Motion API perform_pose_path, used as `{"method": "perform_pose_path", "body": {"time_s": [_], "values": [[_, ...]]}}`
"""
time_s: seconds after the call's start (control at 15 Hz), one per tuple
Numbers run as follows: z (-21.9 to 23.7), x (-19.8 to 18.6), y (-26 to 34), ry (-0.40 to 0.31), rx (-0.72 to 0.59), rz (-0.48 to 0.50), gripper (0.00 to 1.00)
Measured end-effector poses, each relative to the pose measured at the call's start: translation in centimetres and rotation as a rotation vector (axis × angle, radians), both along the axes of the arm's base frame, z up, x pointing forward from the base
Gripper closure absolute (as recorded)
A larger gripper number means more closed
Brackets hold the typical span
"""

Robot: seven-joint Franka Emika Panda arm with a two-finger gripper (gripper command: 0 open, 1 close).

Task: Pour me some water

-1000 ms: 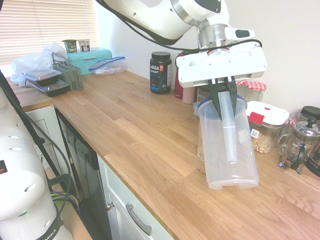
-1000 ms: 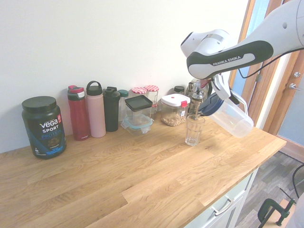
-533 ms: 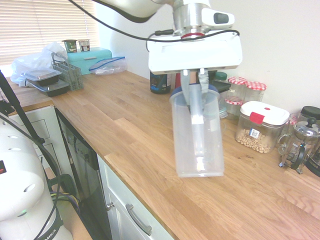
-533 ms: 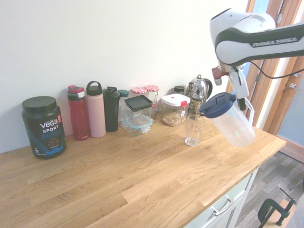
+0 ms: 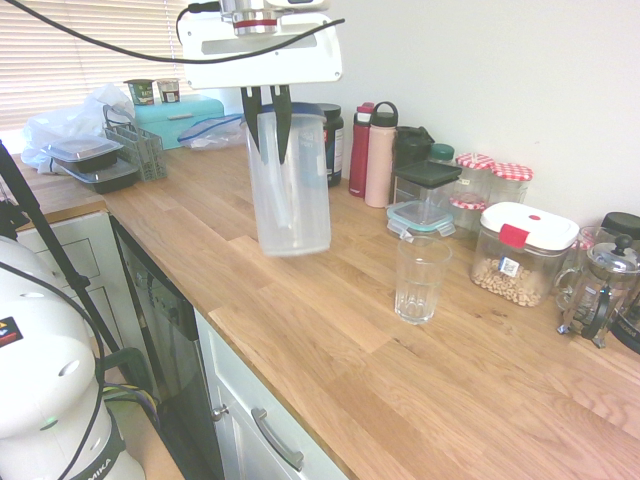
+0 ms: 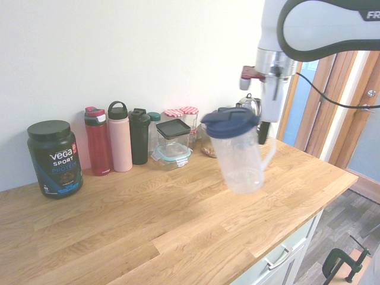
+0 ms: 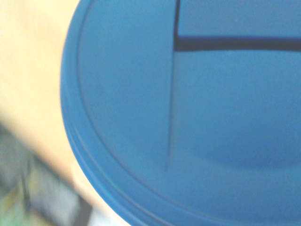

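We see the claw grasping the jug above the bench, upright (pouring seemingly finished); glass at four o'clock.

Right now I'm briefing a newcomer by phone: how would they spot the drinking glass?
Find the long wooden countertop. The drinking glass stands alone on open wood, in front of the row of containers along the wall. Unlike its lidded neighbours, it is clear, ribbed, open-topped and looks empty.
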State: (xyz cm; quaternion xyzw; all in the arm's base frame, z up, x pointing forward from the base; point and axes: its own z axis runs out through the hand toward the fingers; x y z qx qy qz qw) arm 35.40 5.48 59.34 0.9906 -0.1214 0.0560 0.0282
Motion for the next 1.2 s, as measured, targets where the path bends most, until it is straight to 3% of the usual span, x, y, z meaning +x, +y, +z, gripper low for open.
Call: {"method": "perform_pose_path", "body": {"time_s": [0.27,0.67,1.2], "values": [[-2.1,4.1,4.7,-0.101,0.167,-0.172,1.00],[-8.0,4.7,10.5,-0.331,0.306,-0.348,1.00],[-14.3,6.4,12.5,-0.293,0.305,-0.371,1.00]]}}
